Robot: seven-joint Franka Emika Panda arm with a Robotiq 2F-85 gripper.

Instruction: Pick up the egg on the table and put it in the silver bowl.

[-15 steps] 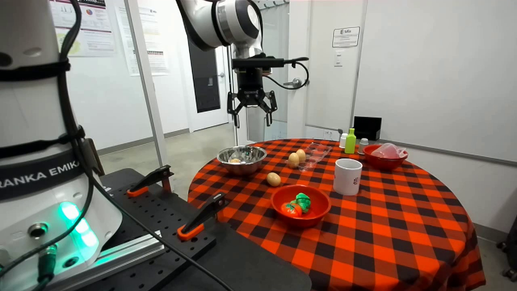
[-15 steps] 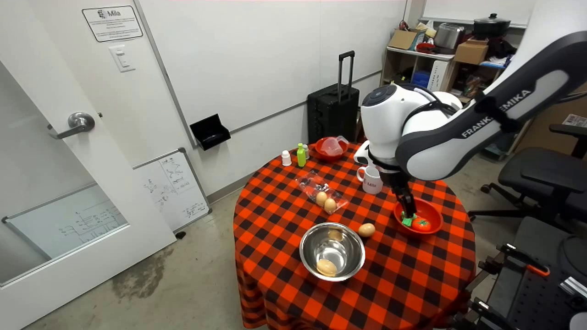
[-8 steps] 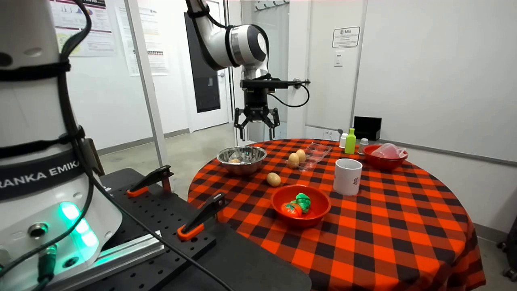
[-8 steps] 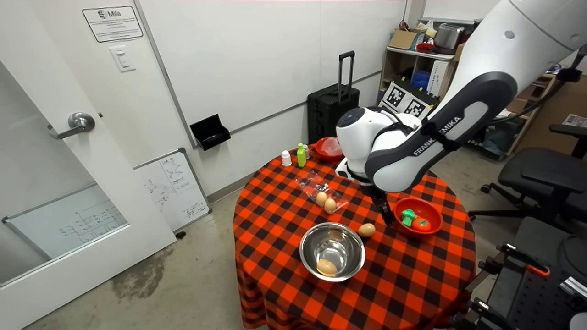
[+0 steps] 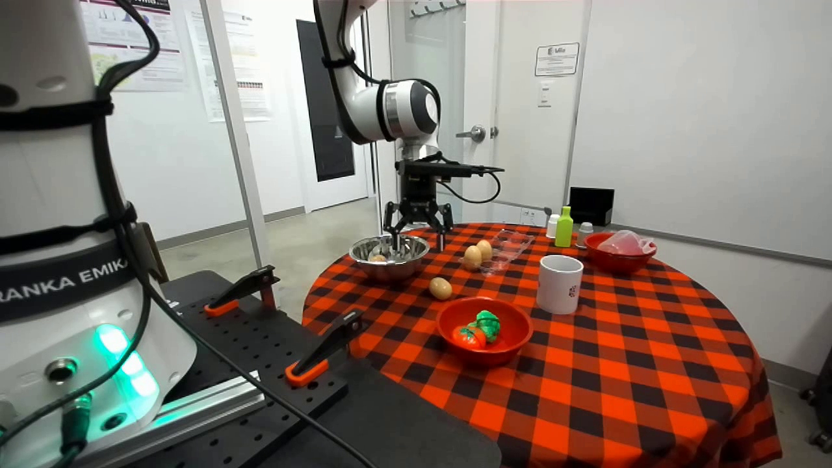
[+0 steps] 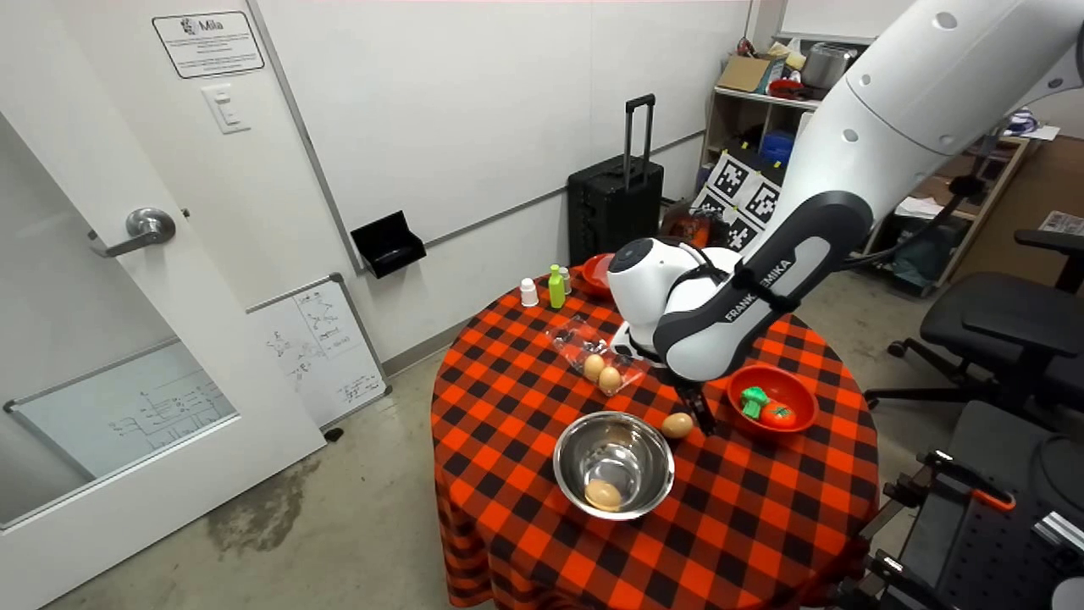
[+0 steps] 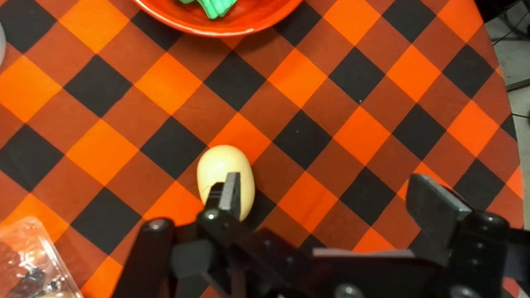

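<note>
Probably light and smooth, prone to roll, possibly brittle-shelled: pinch the egg (image 6: 677,425), lying on the table (image 5: 617,390) just beside the silver bowl (image 6: 616,463), gently across its middle with the wide-spread, unladen pincer (image 5: 418,247)

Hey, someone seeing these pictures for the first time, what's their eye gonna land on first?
Probably the round checkered table, bold red and black, across the lower right of an exterior view. Then the white robot arm, slanting down from the upper right of an exterior view, its open gripper above the table. The shiny silver bowl would likely come next, with a loose tan egg just beside it.
</note>
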